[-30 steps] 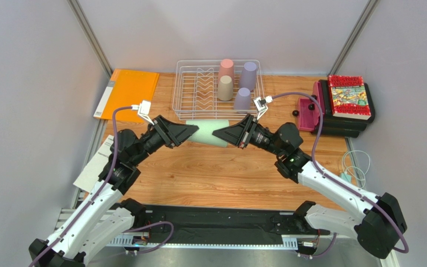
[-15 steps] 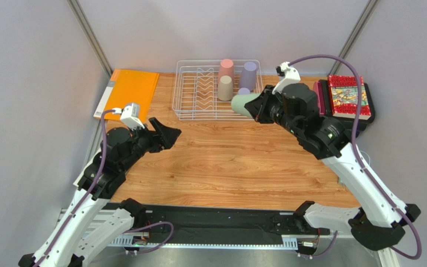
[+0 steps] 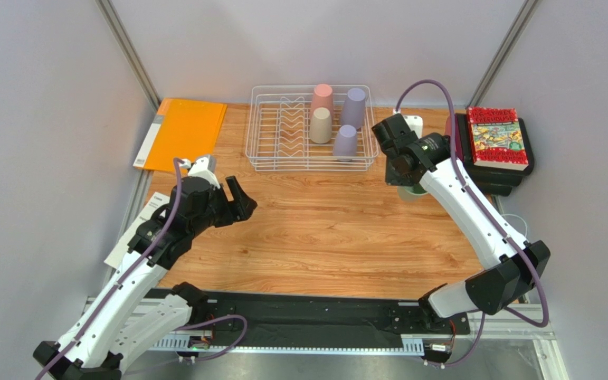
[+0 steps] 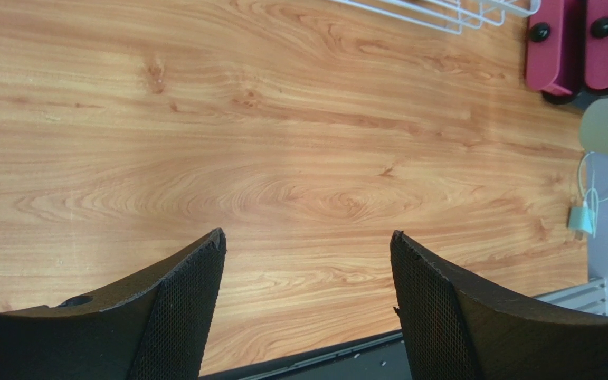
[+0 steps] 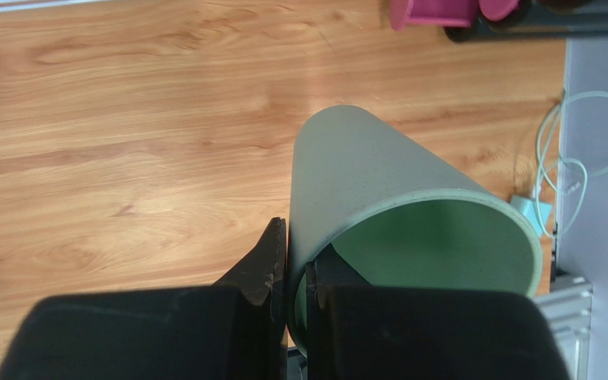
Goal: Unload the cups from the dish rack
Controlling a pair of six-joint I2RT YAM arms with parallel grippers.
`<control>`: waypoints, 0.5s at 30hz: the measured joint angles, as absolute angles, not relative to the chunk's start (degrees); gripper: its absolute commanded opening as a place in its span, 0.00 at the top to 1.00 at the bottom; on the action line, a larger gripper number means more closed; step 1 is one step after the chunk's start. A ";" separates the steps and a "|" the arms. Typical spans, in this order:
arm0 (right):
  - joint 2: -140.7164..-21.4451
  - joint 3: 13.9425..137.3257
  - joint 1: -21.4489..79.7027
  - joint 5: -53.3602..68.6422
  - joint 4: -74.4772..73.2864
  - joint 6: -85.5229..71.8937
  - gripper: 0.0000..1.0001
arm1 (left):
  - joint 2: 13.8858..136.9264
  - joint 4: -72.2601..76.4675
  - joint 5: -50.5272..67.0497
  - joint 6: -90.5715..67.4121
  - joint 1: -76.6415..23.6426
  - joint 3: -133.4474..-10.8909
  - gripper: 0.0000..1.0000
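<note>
The white wire dish rack [image 3: 283,131] stands at the back centre. It holds a pink cup [image 3: 322,96], a beige cup [image 3: 321,125] and two lavender cups [image 3: 354,107] [image 3: 345,141], all upside down. My right gripper [image 3: 405,176] is right of the rack, shut on the rim wall of the sage green cup [image 3: 415,191]. In the right wrist view one finger is inside and one outside the cup [image 5: 378,174], mouth up; I cannot tell whether it touches the table. My left gripper [image 3: 234,203] is open and empty over the wood [image 4: 307,241].
An orange folder [image 3: 184,131] lies at the back left. A red-covered book [image 3: 496,136] on a black stack sits at the back right, with magenta pieces [image 4: 557,47] beside it. A white cable [image 3: 512,231] lies at the right edge. Papers [image 3: 129,241] lie at the left edge.
My left gripper let go of the green cup and drew back to the left front. My right gripper carried the cup from the table's middle to the right of the rack and lowered it.
</note>
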State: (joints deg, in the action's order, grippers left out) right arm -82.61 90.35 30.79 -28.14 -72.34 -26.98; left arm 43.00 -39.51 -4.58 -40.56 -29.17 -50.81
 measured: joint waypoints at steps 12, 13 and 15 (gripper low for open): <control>-89.82 82.28 21.12 -22.20 -67.07 -26.55 1.00 | 44.31 -39.55 -2.92 -40.58 -29.17 -47.72 0.19; -90.80 82.21 20.64 -21.65 -66.39 -26.46 1.00 | 44.42 -39.55 -2.83 -40.58 -29.17 -47.35 0.19; -92.47 82.11 19.59 -20.69 -65.04 -26.11 1.00 | 44.82 -39.55 -2.66 -40.58 -29.17 -46.57 0.19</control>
